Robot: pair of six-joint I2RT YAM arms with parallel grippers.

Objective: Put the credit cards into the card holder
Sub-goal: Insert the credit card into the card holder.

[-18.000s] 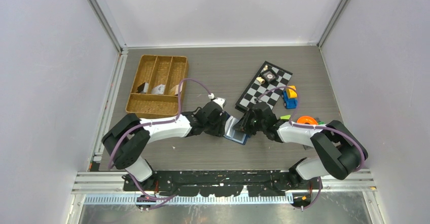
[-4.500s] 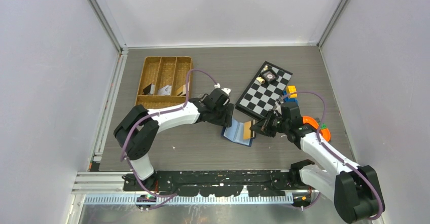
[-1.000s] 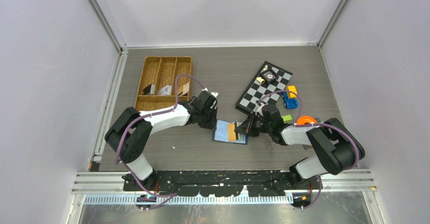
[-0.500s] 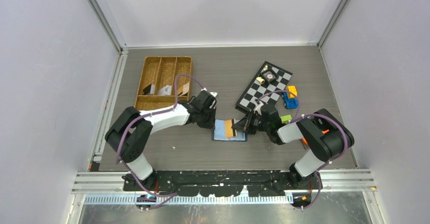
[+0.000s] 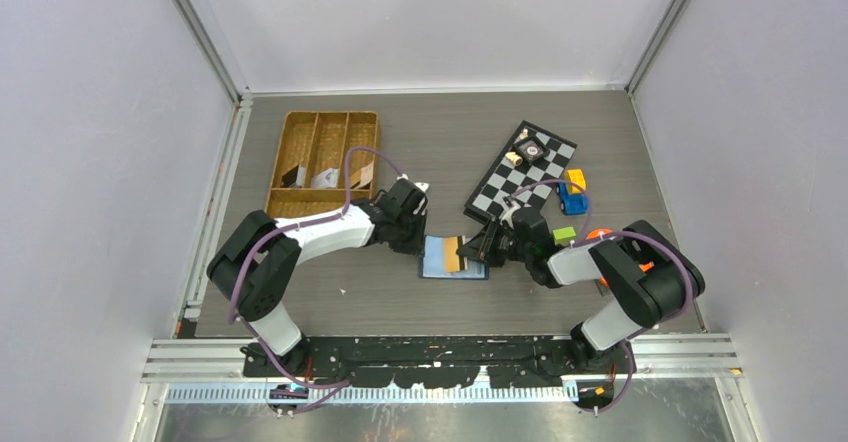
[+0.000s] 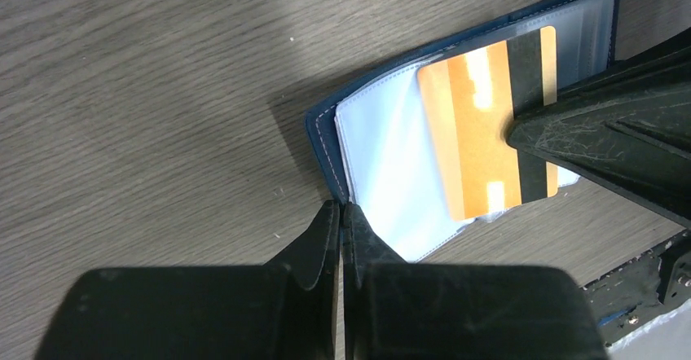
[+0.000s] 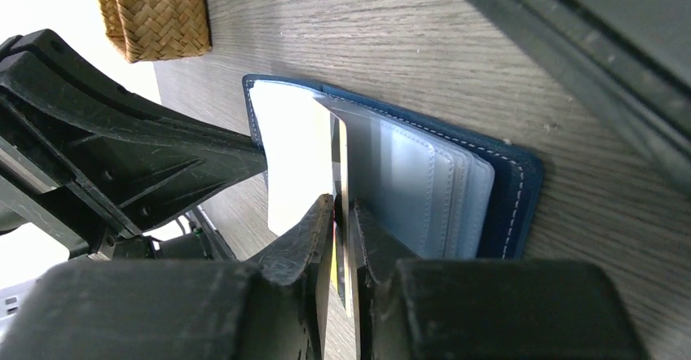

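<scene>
Card holder (image 6: 383, 160), one, open, orange card (image 6: 473, 132), one, left gripper (image 6: 341, 207), right gripper (image 7: 342, 203)

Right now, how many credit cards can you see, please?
4: an orange card by the right gripper, at the card holder; three cards in the wicker tray; others may hide in the holder's pockets.

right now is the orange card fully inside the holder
No, the orange card lies mostly uncovered across the open holder.
</scene>
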